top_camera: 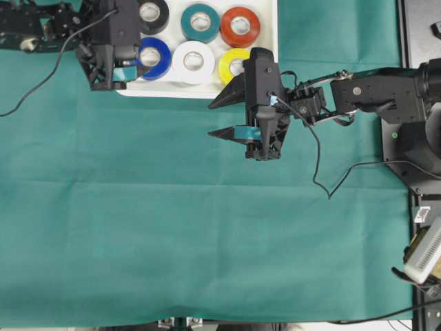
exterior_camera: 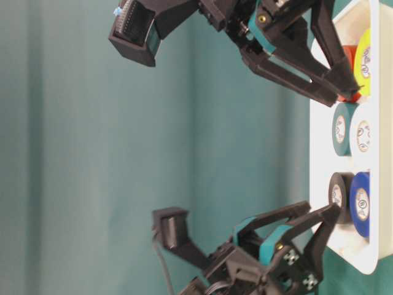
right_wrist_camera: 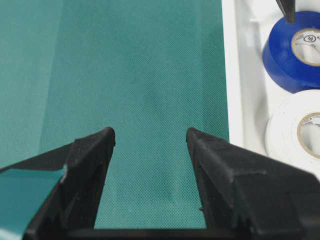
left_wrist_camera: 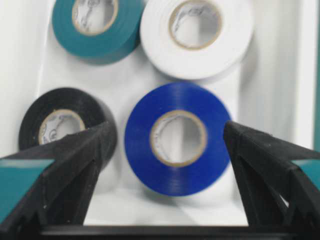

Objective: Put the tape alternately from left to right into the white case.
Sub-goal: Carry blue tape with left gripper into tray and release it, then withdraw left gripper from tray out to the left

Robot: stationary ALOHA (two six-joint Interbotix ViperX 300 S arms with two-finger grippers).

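Over the white case [left_wrist_camera: 30,60], left fingers [left_wrist_camera: 75,165] straddle the blue tape [left_wrist_camera: 177,137] untouching; right fingers [right_wrist_camera: 90,170] spread, empty.

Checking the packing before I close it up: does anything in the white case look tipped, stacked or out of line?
Nothing stands out. All six rolls lie flat in the white case in two rows of three: black, teal, red-orange; blue, white, yellow. None is stacked or tipped.
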